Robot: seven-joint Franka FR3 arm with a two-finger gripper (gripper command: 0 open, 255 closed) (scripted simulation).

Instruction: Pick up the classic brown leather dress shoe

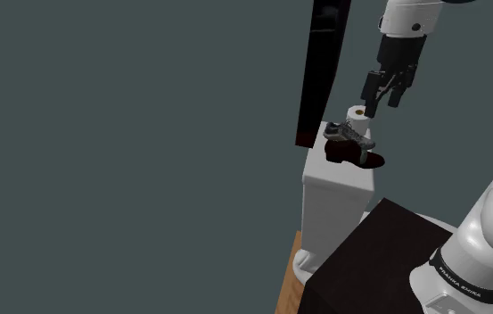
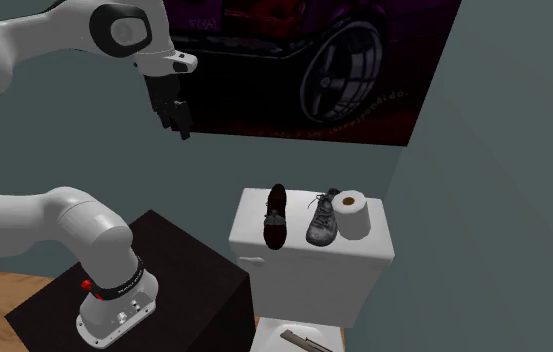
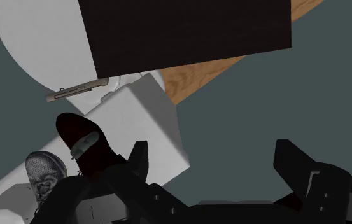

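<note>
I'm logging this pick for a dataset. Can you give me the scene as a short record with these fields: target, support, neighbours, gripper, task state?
target: dark brown dress shoe, lying on the tank lid
support: white toilet tank
neighbours: grey sneaker beside the shoe, then a toilet paper roll standing on end
gripper: gripper open, in the air, apart from the shoe, holding nothing
task state: shoe not yet grasped

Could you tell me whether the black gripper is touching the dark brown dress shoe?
Apart. The second exterior view shows the black two-finger gripper well above the dark brown dress shoe, with a clear gap between them.
</note>
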